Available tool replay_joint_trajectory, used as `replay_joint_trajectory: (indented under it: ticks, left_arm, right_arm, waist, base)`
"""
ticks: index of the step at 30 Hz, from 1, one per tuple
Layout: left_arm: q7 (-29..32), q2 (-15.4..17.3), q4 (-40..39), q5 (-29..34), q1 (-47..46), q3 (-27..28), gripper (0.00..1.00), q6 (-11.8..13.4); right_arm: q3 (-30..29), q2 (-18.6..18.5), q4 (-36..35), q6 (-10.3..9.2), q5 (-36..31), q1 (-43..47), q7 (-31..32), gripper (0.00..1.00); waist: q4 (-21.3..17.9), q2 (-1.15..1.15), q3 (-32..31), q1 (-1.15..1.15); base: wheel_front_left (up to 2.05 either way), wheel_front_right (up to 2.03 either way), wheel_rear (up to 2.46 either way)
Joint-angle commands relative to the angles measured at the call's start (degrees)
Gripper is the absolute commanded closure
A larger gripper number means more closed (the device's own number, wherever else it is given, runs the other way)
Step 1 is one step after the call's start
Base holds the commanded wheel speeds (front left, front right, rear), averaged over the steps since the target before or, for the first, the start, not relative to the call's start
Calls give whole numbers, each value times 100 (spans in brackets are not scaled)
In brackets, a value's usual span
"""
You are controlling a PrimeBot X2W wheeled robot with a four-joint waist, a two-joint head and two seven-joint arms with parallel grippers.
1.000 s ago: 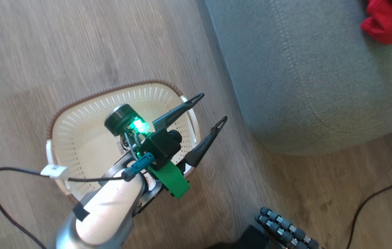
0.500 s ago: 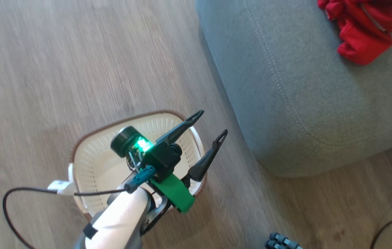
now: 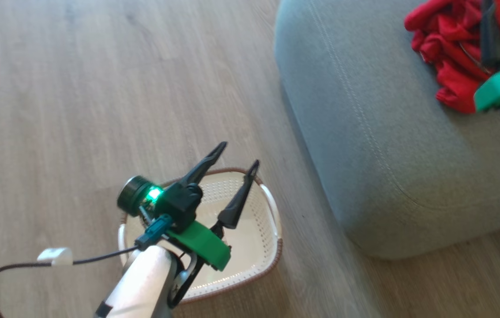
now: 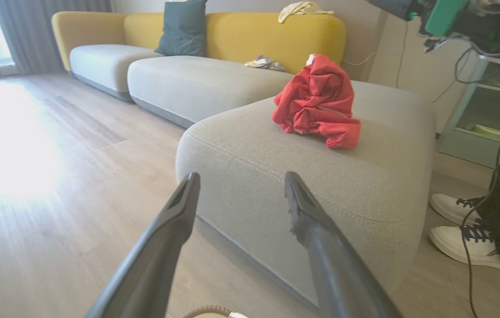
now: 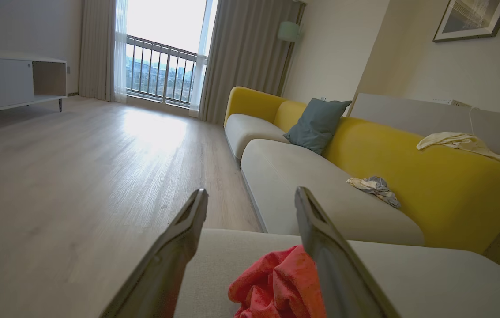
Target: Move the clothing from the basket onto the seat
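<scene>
Now my left tool (image 3: pixel 239 154) gapes wide over the basket (image 3: pixel 264 229), lower centre; my right tool (image 5: pixel 252 192) gapes above the clothing (image 3: pixel 446 57) on the seat (image 3: pixel 364 132).

We note a pale glossy forearm (image 3: pixel 144 282), green bracket (image 3: pixel 201 245), lit green lamp (image 3: pixel 155 193), black cable (image 3: pixel 104 255) with white tag (image 3: pixel 54 255). Left gripper (image 3: pixel 239 154): two long dark tapering fingers (image 3: pixel 236 203) with slotted tips.

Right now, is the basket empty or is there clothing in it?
Empty, as far as shows: the basket has a bare cream floor, though the left gripper hides part. The red clothing lies bunched on the seat.
</scene>
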Motion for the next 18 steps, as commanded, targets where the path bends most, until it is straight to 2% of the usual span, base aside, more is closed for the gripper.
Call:
replay_joint_trajectory:
  ticks: [1,4,9,18]
  left_arm:
    - [-55,-35,-178,16,-65,270,0,42]
    - [-55,-68,-227,-28,26,499,0,93]
    - [-55,-97,-268,-54,171,841,0,281]
    - [-55,-106,-121,-139,369,1542,0,808]
  right_arm:
    - [17,42,-345,-1,143,132,-37,0]
    - [7,242,-902,-1,583,650,-37,0]
    - [64,444,-1604,-1,915,1492,-37,0]
    - [65,1070,-1917,-1,821,2538,-37,0]
  waist:
    - [177,0,-164,1]
    - [353,0,-278,1]
    - [685,0,-448,1]
    - [1199,0,-658,1]
  base:
    - [0,0,0]
    - [0,0,0]
    - [0,0,0]
    - [0,0,0]
